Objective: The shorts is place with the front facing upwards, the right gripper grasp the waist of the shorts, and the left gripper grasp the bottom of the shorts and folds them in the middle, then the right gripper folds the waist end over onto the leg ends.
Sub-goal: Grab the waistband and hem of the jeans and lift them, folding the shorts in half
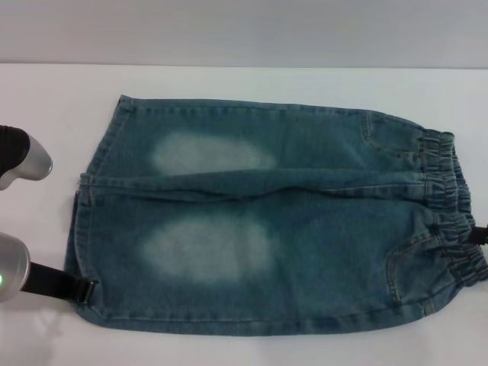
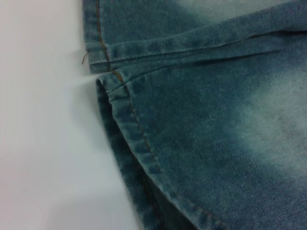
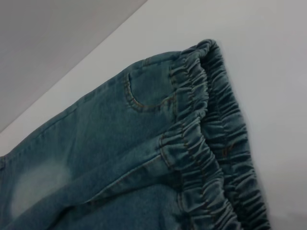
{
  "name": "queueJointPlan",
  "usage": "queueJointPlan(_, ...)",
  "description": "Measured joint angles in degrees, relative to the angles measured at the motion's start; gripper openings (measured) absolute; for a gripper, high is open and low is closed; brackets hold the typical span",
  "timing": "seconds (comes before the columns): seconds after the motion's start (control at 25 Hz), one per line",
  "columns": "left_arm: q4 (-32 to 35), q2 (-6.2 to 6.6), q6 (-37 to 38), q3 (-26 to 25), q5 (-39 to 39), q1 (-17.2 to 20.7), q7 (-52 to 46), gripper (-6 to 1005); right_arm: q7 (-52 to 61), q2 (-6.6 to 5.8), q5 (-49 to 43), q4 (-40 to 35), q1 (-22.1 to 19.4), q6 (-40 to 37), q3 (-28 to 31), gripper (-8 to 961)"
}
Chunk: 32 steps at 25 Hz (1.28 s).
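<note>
Shorts: one pair of shorts (image 1: 259, 221) flat on the white table (image 1: 229, 84), front up, two pale thigh patches.
Waist: the waist (image 1: 450, 206) on my right side, the leg ends (image 1: 85, 221) on my left.
My left gripper (image 1: 90, 290): at the near hem corner; clamped or not, can't tell.
My right gripper (image 1: 482, 236): mostly cut off beside the waistband, grip hard to make out.
Writing: no labels I can read.
</note>
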Motion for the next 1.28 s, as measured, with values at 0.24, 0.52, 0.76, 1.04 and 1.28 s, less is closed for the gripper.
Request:
queueJointPlan(0.24, 0.08, 0.0, 0.06, 0.04, 0.35, -0.01, 0.13, 39, -0.02, 0.03, 0.51, -0.48, 0.08, -0.03, -0.15, 802)
queueJointPlan(0.52, 0.11, 0.01, 0.07, 0.15, 0.45, -0.01, 0.23, 39, -0.05, 0.04, 0.49, -0.78, 0.23, -0.33, -1.2, 783)
queueJointPlan(0.76, 0.2, 0.0, 0.07, 0.15, 0.44, -0.01, 0.25, 39, -0.14, 0.04, 0.5, -1.95, 0.71, -0.79, -1.43, 755)
queueJointPlan(1.04, 0.27, 0.01, 0.21, 0.23, 0.44, -0.18, 0.35, 40, -0.15, -0.03, 0.45, -2.07, 0.86, -0.94, -1.46, 723)
queueJointPlan(1.28, 0.37, 0.01, 0.31, 0.24, 0.44, -0.57, 0.36, 40, -0.94, -0.11, 0.53, -1.92, 1.18, -0.74, -1.71, 695)
